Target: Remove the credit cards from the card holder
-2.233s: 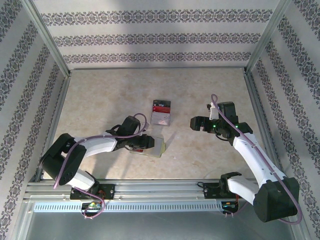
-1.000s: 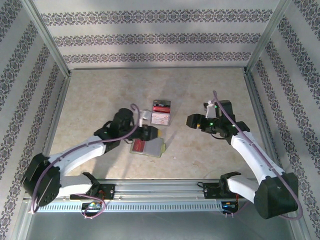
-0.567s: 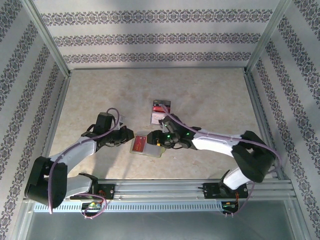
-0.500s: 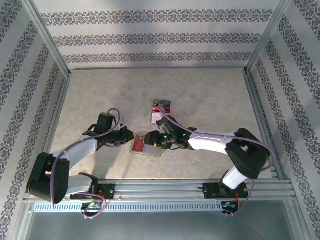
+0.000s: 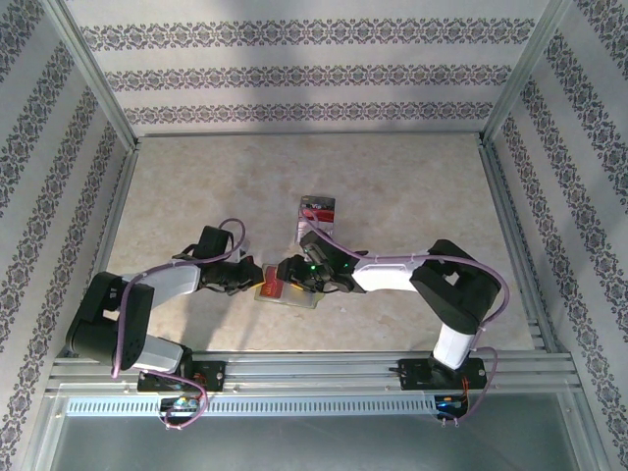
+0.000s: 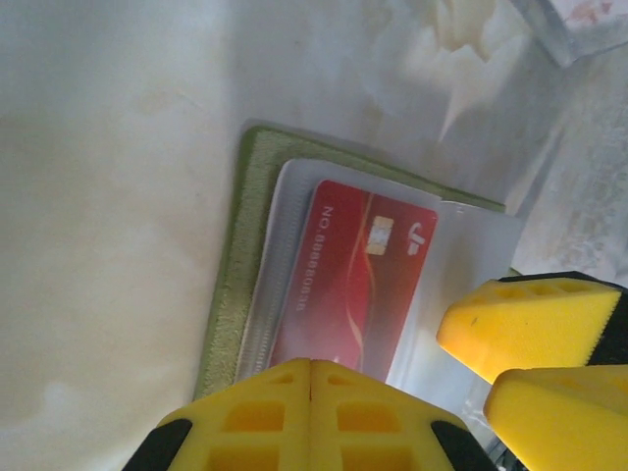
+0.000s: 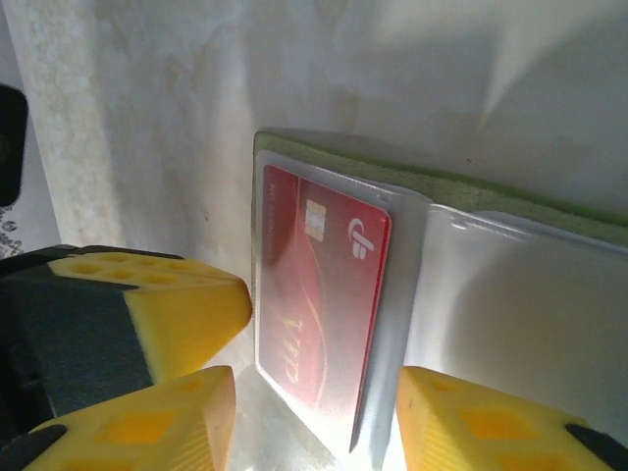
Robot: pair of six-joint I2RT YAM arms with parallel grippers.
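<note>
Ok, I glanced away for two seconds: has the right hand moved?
Yes. The right hand swung left, from well right of the clear tray to the card holder just in front of that tray.

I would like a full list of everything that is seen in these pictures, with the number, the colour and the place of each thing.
card holder: one, olive green, lying open at the table's front middle
credit card: one seen, red, inside the holder's translucent pocket
clear tray: one, red-and-white contents, behind the holder
table: one, beige marbled
left gripper: one, yellow fingers, shut, at the holder's left side
right gripper: one, yellow fingers, open, astride the card pocket
</note>
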